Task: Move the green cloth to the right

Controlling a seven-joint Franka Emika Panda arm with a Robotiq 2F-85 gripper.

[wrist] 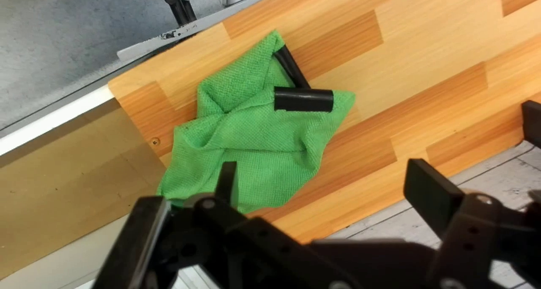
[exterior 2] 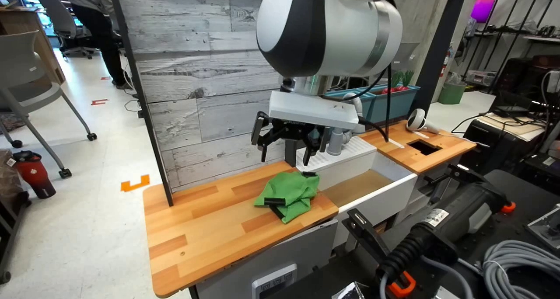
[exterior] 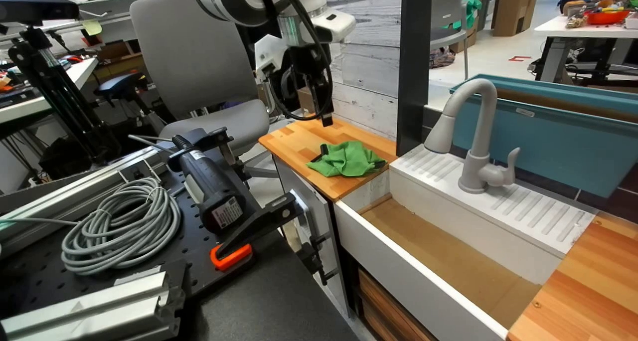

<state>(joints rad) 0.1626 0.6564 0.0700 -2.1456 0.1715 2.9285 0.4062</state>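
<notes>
The green cloth (exterior: 348,159) lies crumpled on the wooden counter (exterior: 299,142), close to the sink's end. It also shows in an exterior view (exterior 2: 294,189), with black strips on its edges. In the wrist view the cloth (wrist: 253,132) is spread with folds, two black strips showing near its top right; its lower edge is partly hidden by the gripper. My gripper (exterior 2: 285,157) is open and empty above the cloth, not touching it. In the wrist view the gripper (wrist: 323,166) has its fingers wide apart, one over the cloth, the other to its right.
A white sink (exterior: 413,276) with a brown bottom adjoins the counter. A grey faucet (exterior: 478,141) and a teal planter (exterior: 553,136) stand behind it. A whitewashed wood panel (exterior 2: 188,76) rises behind the counter. A black clamped tool (exterior: 209,186) and coiled cable (exterior: 124,226) lie nearby.
</notes>
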